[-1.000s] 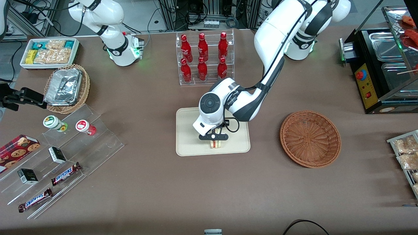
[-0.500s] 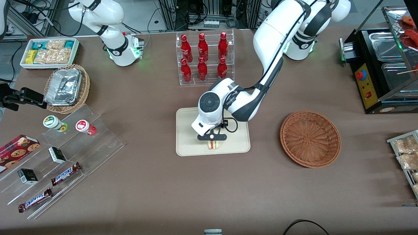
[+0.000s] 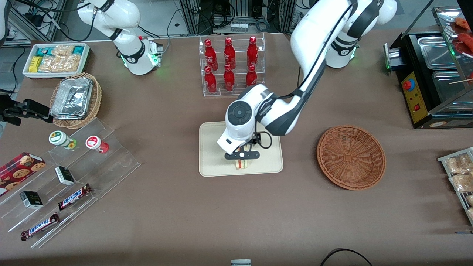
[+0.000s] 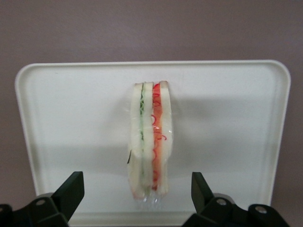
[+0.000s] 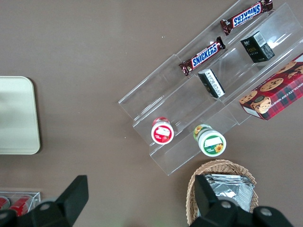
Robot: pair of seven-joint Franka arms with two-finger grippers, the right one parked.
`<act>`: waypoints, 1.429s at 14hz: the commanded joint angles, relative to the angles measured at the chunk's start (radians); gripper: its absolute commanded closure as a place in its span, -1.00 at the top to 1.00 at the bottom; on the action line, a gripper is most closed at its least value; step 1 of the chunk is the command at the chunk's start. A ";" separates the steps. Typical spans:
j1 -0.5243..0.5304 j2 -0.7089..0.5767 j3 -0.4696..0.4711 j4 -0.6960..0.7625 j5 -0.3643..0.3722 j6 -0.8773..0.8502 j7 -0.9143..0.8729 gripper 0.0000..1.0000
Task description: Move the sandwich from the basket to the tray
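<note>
We are letting go of the sandwich [image 4: 150,142] on the tray [image 3: 212,162].

Our claw [image 3: 242,157] is hanging just above the sandwich with its fingers [image 4: 71,189] spread wide, each standing clear of the bread on its side, so nothing is being gripped. The sandwich is standing on its edge on the tray, in the part nearer the front camera, with its green and red filling showing along the cut edge. The basket [image 3: 351,157] is sitting on the worktop [image 3: 236,221] toward the working arm's end, with nothing in it. To finish this well, we judge we should be lifting straight up, holding the fingers wide so that neither one brushes the wedge and tips it over.
</note>
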 commanded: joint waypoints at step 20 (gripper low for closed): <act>0.635 -0.679 0.002 -0.328 -0.012 -0.429 0.681 0.99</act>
